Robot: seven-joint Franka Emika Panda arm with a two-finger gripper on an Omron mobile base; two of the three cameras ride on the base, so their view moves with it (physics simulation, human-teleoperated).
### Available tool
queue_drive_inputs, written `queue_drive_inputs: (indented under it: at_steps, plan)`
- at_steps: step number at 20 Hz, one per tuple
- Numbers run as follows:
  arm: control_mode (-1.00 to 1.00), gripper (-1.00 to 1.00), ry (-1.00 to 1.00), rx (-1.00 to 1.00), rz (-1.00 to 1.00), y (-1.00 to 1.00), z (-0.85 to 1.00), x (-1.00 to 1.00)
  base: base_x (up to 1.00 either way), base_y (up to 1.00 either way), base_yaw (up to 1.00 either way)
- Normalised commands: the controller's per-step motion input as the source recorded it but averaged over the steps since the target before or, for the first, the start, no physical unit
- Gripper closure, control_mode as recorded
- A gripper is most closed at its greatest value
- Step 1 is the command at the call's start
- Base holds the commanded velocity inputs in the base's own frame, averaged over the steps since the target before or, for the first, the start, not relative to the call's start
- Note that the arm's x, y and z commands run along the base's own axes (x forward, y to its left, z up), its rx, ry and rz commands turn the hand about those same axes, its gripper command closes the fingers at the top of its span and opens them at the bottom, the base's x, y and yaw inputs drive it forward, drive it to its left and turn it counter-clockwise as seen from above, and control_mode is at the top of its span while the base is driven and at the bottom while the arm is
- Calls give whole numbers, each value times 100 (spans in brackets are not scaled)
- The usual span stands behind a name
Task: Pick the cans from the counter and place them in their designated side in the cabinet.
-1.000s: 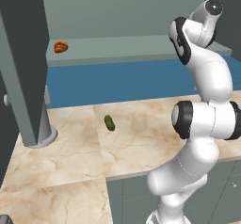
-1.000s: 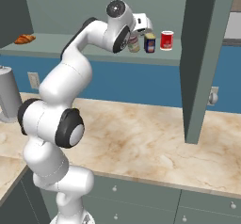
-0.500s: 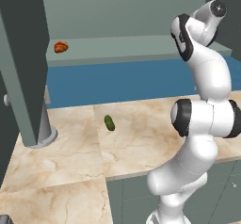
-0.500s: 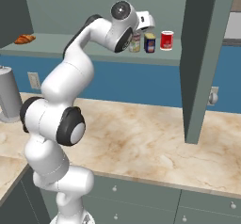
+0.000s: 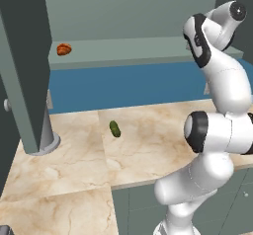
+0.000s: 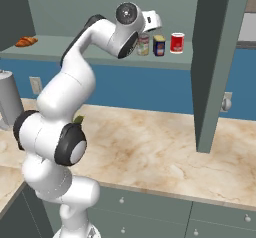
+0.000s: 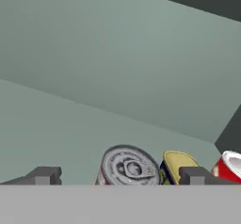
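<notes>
Nearest you, the counter (image 6: 165, 152) spreads out in beige marble, and in the left base view a green pickle (image 5: 114, 128) lies on it, just in front of the blue back wall, with a grey cylinder (image 5: 46, 130) standing on the counter to the left, half hidden behind the open cabinet door (image 5: 22, 56). Your arm rises from the base and reaches up to the cabinet (image 6: 75, 7), its hand level with the pale shelf (image 6: 65, 49). In the hand view you see the gripper (image 7: 120, 176) with its two dark tips set wide apart, holding nothing; the silver can (image 7: 128, 166) sits between them, standing free on the shelf. Just beside it is the yellow-topped can (image 7: 176, 164), and beyond that the red can (image 7: 231, 166) at the edge of the picture. From the right base view you have the three cans in a row at the right end of the shelf: the silver one (image 6: 143, 44) closest to the hand, the blue-labelled one (image 6: 159, 45) in the middle, the red one (image 6: 177, 43) last, each near its neighbour. Far off at the other end of the shelf lies the croissant (image 6: 26, 42), well apart from the cans
</notes>
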Motion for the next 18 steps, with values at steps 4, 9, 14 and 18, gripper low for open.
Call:
queue_drive_inputs:
  at_steps: [4, 9, 14, 18]
  plan:
    - [-100, -100, -8, -3, 1, 34, -7, -76, 0, 0, 0]
    - [-100, -100, -8, -5, 0, 34, -20, -87, 0, 0, 0]
    - [-100, -100, -5, -7, 0, 34, -32, -87, 0, 0, 0]
    - [-100, -100, -3, -7, 1, 24, -36, -87, 0, 0, 0]
